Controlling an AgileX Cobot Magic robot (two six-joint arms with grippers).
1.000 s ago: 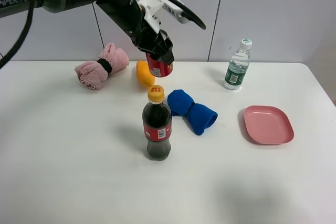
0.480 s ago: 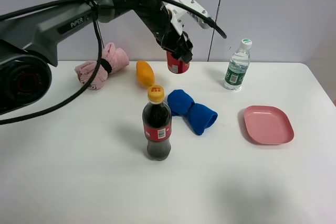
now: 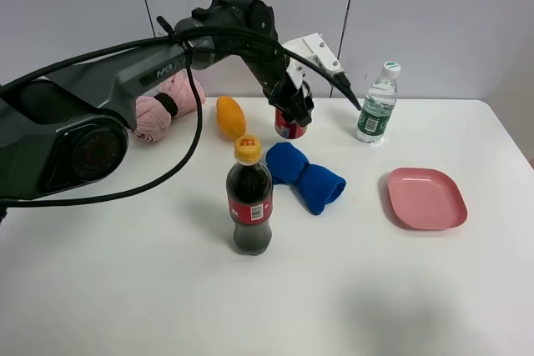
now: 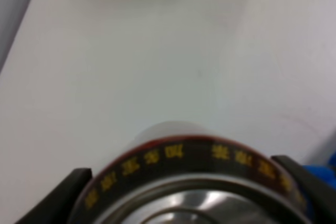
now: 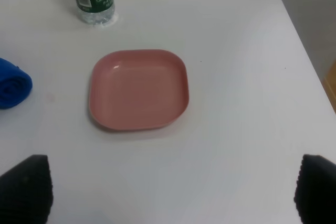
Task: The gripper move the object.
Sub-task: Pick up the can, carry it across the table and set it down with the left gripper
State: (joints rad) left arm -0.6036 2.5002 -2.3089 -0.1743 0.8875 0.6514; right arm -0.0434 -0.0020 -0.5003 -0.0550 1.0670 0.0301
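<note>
1. Since a second ago my left arm has carried the red can [image 3: 286, 128] rightward and lower. It was above the orange fruit-shaped thing [image 3: 230, 116] and is now to that thing's right.
2. My left gripper [image 3: 294, 112] is clamped on the can from above. In the wrist view a black finger sits tight against each side of the can's silver-topped rim.
3. The can is upright near the far edge of the white table [image 3: 108, 273]. It is just beyond the blue rolled cloth [image 3: 305, 176], between the orange thing and the water bottle [image 3: 377, 104].
4. I cannot tell whether its base touches the table or hangs just above it.
5. My right gripper [image 5: 170, 190] is spread wide and holds nothing. It hangs above the table on the near side of the pink plate [image 5: 139, 90].
6. The cola bottle [image 3: 249, 206] stands upright, nearer than the blue cloth. The pink rolled cloth [image 3: 163, 106] lies at far left.
</note>
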